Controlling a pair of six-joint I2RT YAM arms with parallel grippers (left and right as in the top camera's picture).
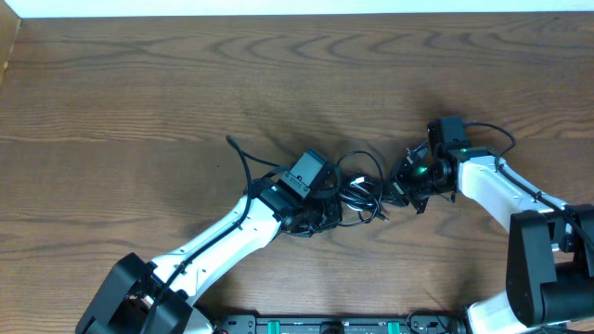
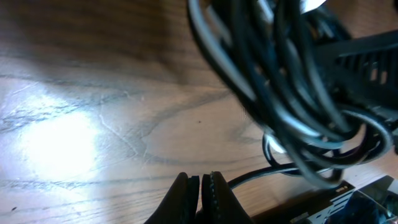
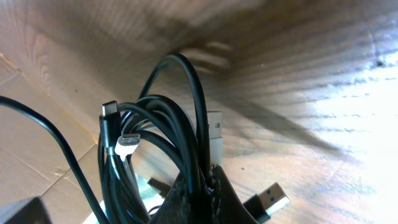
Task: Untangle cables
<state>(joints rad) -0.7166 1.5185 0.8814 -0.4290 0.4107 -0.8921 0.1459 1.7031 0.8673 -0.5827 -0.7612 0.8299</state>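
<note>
Black rubbery fingertips first: the right end effector [image 3: 210, 186] is pinched tight on the cables [image 3: 168, 124], and a handful of black loops rise straight out of its tips. Tucked in among those loops, just above the tips, there's a white plug [image 3: 129, 144] and a metal USB plug [image 3: 214, 134], so at least a few cords are wound together there.

The left end effector [image 2: 200, 190] is closed as well, tips pressed flat together, and I can't see anything caught between them. One black cord runs past just beside it. The main clump hangs a bit further out, up and off to one side of it.

From overhead, the whole bundle sits right between the two end effectors, bunched into one dark knot. My read is that the job is barely started. No cord is lying on its own yet and every plug I can spot is buried in the same clump. Pretty much all the separating is left, and the empty end effector probably needs a loop of its own to pull against.

Beyond that it's a bare counter [image 2: 93, 124] in dark wood grain, with a bright glare patch on it. Past the far edge there's only a pale strip [image 1: 278, 7], so I can't say much about the room.
</note>
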